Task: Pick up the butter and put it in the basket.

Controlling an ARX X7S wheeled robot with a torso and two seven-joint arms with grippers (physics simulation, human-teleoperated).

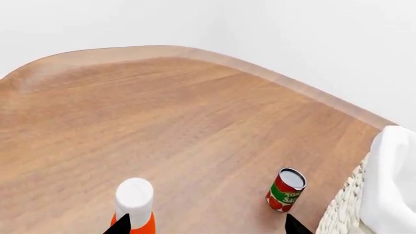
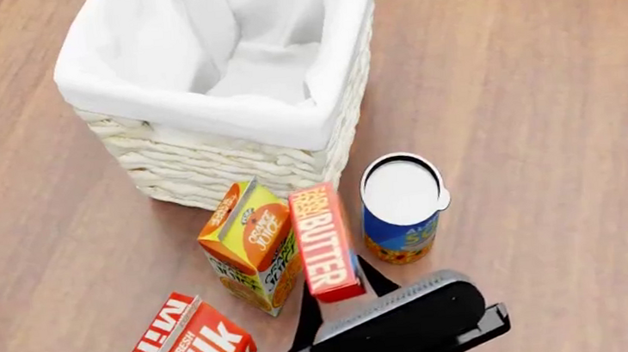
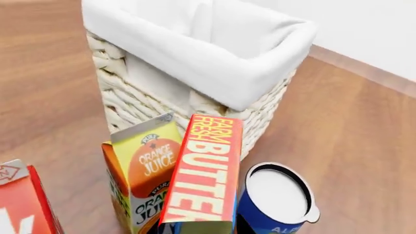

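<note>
A wooden table (image 2: 535, 77) carried the basket (image 2: 186, 167) beyond the right gripper (image 2: 338, 299), with juice carton (image 2: 249, 251), milk carton (image 2: 186, 348) and blue can (image 2: 400, 211) nearer it.

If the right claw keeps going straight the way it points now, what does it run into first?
Probably the basket: its woven wall stands directly beyond the butter that the right claw appears to grip. The orange juice carton and blue can flank that line; depth is uncertain.

1. We see a wooden tabletop (image 1: 169, 126) with warm brown grain running lengthwise.
2. We see its rounded, paler edge (image 1: 293, 83) curving against a plain white wall (image 1: 312, 34).
3. We find the light soft and even, shadows faint.
</note>
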